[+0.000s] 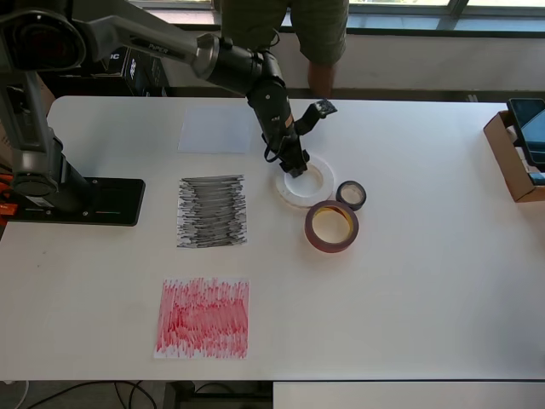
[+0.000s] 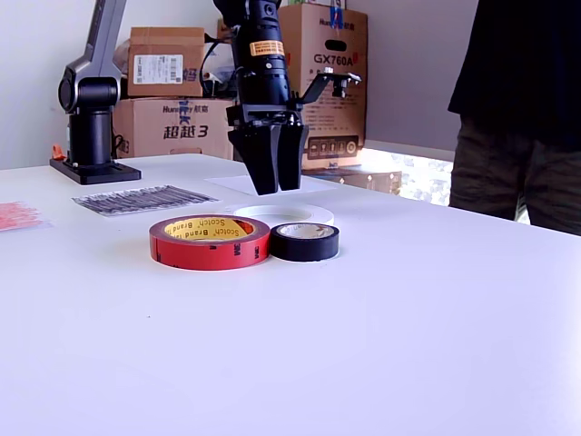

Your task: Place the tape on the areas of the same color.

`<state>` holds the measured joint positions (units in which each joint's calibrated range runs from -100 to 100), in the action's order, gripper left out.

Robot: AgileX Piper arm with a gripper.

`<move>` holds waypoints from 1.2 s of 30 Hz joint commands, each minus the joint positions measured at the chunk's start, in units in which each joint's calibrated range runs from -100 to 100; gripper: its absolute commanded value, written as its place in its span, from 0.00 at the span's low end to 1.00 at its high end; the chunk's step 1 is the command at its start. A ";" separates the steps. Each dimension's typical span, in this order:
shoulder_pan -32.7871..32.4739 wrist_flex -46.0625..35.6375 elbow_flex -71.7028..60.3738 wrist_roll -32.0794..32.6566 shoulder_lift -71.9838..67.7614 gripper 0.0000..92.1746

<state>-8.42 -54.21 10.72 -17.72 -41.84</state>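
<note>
The white tape ring (image 1: 304, 185) (image 2: 283, 214) lies flat on the table, right of the sheets in the overhead view. The small black roll (image 1: 351, 195) (image 2: 305, 242) touches its right side, and the dark red-brown roll (image 1: 332, 226) (image 2: 210, 241) lies just in front of both. My gripper (image 1: 295, 167) (image 2: 276, 189) points straight down over the white ring's upper-left rim. Its tips hang a little above the ring, and the fingers are open with nothing between them. The white sheet (image 1: 215, 129), the black-scribbled sheet (image 1: 212, 211) (image 2: 143, 199) and the red-scribbled sheet (image 1: 203, 317) (image 2: 16, 216) all lie bare.
The arm's base (image 1: 77, 200) (image 2: 93, 136) stands at the overhead view's left edge. An open cardboard box (image 1: 513, 158) sits at the right edge. A person (image 1: 317, 38) (image 2: 522, 109) stands at the table's far side. Stacked cartons (image 2: 168, 91) are behind the table.
</note>
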 commanded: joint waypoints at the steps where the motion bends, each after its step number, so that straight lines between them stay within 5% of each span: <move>1: -0.82 -0.73 -0.22 0.21 -0.82 0.78; 26: 0.52 -0.90 0.14 0.29 -3.81 0.78; 36: 0.60 -0.98 -0.13 0.37 -6.24 0.40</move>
<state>-7.99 -55.17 10.63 -17.53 -46.87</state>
